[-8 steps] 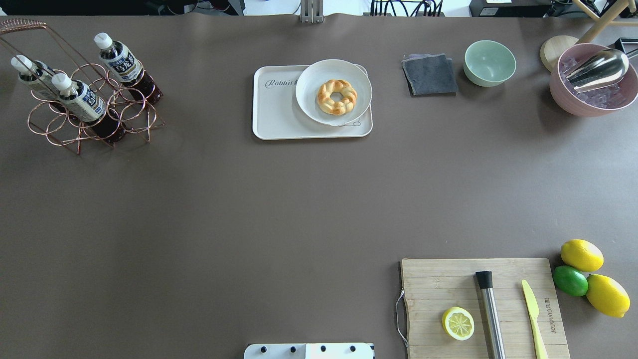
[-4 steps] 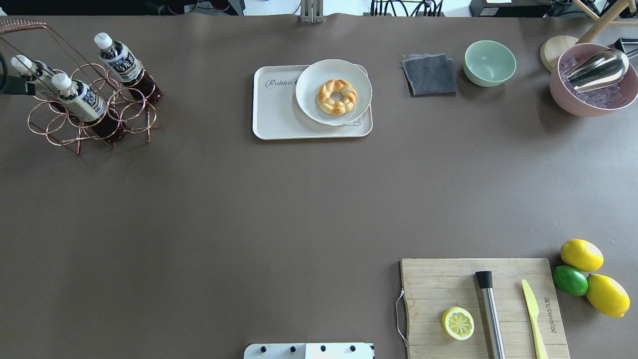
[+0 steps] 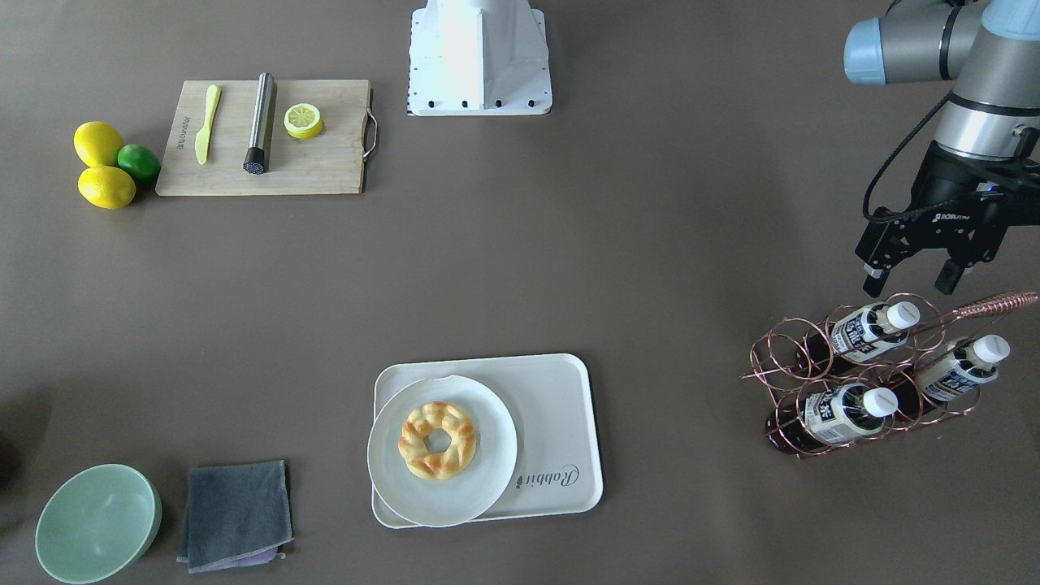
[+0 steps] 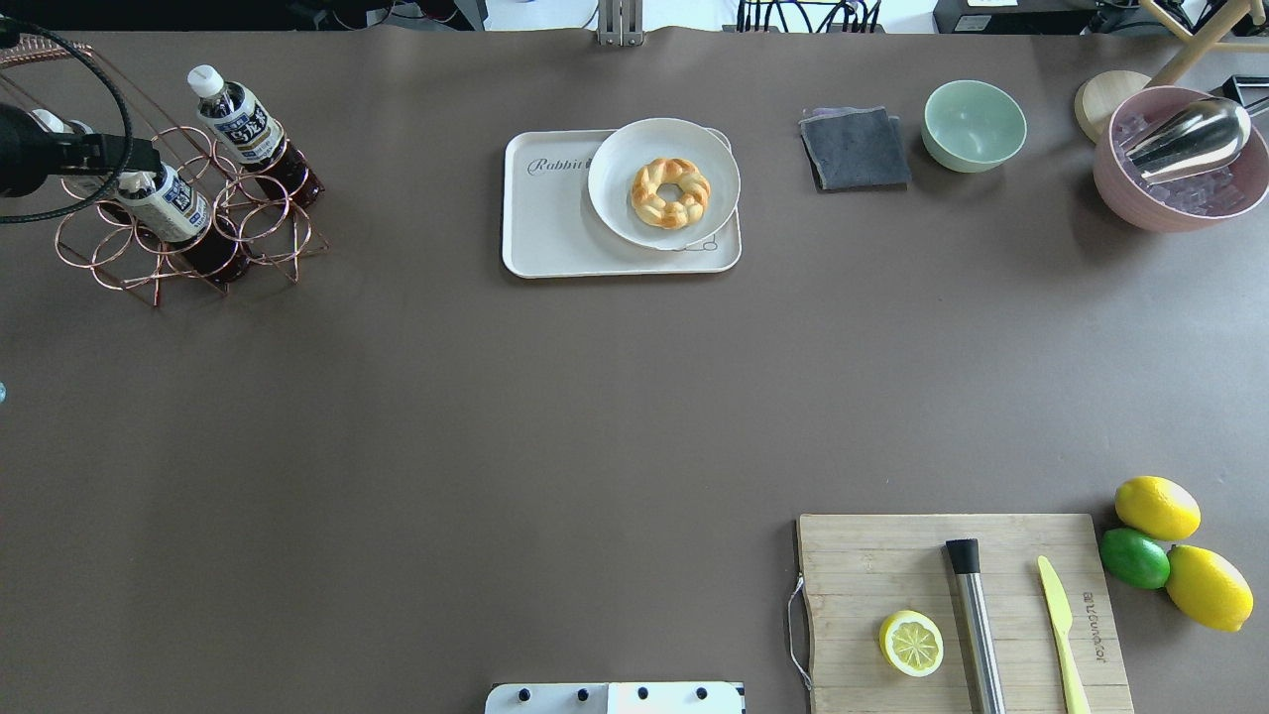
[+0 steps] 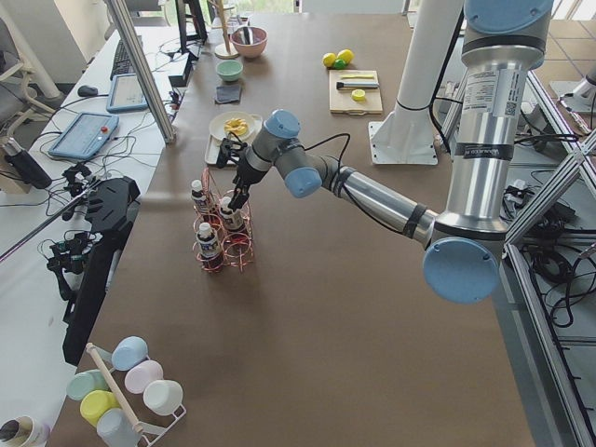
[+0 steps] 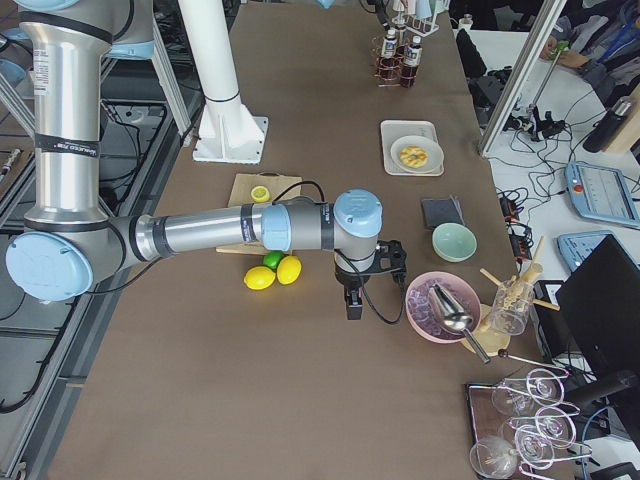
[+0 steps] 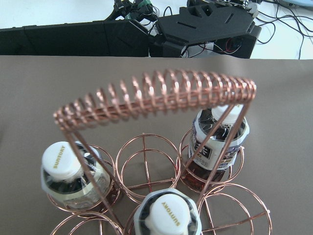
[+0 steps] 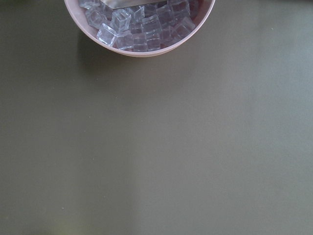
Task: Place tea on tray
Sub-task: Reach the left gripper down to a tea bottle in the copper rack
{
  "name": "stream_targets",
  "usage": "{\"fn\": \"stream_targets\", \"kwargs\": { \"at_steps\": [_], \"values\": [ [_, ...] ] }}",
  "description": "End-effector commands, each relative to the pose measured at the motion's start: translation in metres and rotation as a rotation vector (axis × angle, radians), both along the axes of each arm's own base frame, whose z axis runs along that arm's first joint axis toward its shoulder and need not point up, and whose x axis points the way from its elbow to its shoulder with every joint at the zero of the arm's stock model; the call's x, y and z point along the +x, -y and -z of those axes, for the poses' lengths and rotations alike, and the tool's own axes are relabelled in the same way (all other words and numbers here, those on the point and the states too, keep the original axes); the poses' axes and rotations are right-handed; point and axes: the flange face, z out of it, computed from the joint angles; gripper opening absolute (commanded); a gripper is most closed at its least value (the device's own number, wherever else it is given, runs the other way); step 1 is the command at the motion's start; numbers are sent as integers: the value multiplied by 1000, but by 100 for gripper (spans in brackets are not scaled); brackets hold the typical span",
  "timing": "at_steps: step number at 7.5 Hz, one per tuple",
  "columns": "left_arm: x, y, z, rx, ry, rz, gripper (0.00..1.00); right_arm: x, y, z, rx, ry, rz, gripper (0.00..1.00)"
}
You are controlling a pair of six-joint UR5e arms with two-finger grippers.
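Tea bottles, three alike, stand upright in the rings of a copper wire rack (image 3: 881, 374): one (image 3: 869, 329) on the rack's robot side, one (image 3: 963, 366) at its outer end under the coiled handle (image 3: 991, 305), and one (image 3: 841, 410) on the side away from the robot. All three wear their white caps, and none is gripped.

The left arm reaches out from the base with the forearm sloping down toward the rack and the wrist bent so that the left gripper (image 3: 910, 280) points downward. It hangs just above the rack's robot-side edge, over the cap of the nearest bottle and touching neither bottle nor wire. Its two fingers are spread wide apart with nothing between them. The left wrist camera looks down through the handle coil onto the three caps.

The tray (image 3: 561, 390) lies flat, well apart from the rack, toward the middle of the table on the rack's robot-right side. A round white plate (image 3: 496, 455) with a braided doughnut (image 3: 437, 439) covers the half of the tray farther from the rack; the half nearer the rack is bare.

The right arm lies stretched over the table's far end from the rack, wrist turned down, the right gripper (image 6: 352, 300) well above the tabletop. Whether its fingers are apart or together cannot be told.
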Motion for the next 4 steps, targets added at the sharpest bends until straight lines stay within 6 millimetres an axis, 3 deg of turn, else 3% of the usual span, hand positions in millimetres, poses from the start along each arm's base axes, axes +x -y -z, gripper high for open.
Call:
{"fn": "stream_targets", "kwargs": {
  "at_steps": [1, 2, 4],
  "values": [
    [22, 18, -3, -2, 15, 4, 93, 0, 0, 1, 6, 0, 2, 100],
    [23, 19, -5, -4, 15, 3, 83, 0, 1, 2, 15, 2, 1, 100],
    [22, 17, -9, -11, 14, -4, 75, 0, 1, 2, 13, 4, -1, 100]
  ]
}}
